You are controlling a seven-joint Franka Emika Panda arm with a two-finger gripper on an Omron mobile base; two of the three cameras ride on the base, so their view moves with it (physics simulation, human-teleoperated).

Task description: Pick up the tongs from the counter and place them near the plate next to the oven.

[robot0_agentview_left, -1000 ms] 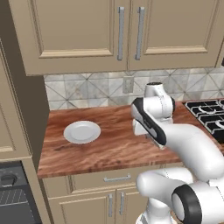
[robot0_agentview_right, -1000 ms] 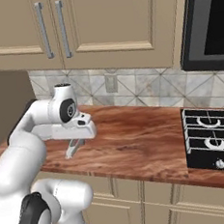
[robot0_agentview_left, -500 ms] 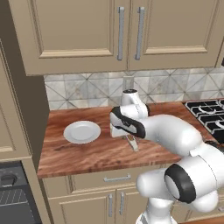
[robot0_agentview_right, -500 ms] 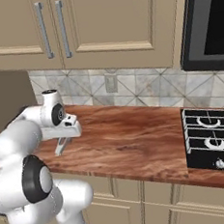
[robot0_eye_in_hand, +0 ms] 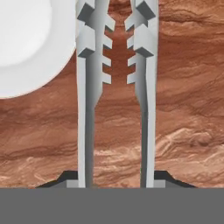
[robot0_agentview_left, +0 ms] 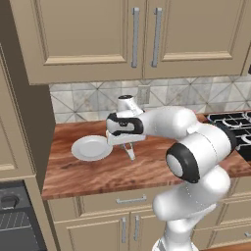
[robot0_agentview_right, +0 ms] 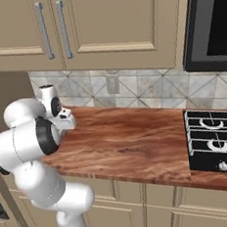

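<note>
Hanging from the gripper (robot0_eye_in_hand: pixel 116 177), the tongs (robot0_eye_in_hand: pixel 116 65) point down at the counter (robot0_eye_in_hand: pixel 183 109), just right of the plate (robot0_eye_in_hand: pixel 26 43); the left base view puts their tips (robot0_agentview_left: pixel 130 154) close above the wood, contact not clear. Both arms run out from the dark fingertips (robot0_eye_in_hand: pixel 69 177), so the fingers are clamped on the joined end. Judgement: thin stiff metal, light, smooth and liable to slip or pivot; springy arms squeeze inward. Holding near the loop leaves the toothed ends swinging free. The oven (robot0_agentview_left: pixel 12 220) shows at lower left, below the plate.
</note>
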